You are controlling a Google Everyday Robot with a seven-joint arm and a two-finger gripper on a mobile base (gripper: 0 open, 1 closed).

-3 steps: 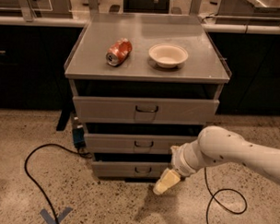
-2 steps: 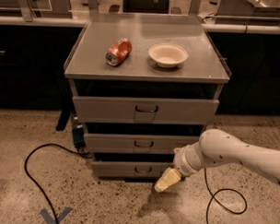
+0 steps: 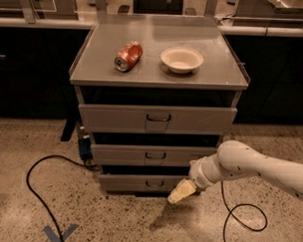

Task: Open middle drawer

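The middle drawer [image 3: 120, 154] is the second grey front of the cabinet, with a small dark loop handle [image 3: 155, 155] at its centre. It stands a little out from the cabinet, with a dark gap above it. My gripper [image 3: 181, 192] hangs at the end of the white arm [image 3: 249, 166], low and right of centre, in front of the lowest drawer [image 3: 120, 182]. It is below and to the right of the middle drawer's handle, apart from it.
On the cabinet top [image 3: 93, 66] lie a crushed red can [image 3: 128, 56] and a white bowl [image 3: 181, 59]. The top drawer [image 3: 112, 116] sticks out slightly. Black cables [image 3: 35, 169] loop on the speckled floor left and right [image 3: 242, 221]. A blue tape mark [image 3: 60, 233] is on the floor.
The arm and gripper have shifted very slightly to the right. The drawers have not moved.
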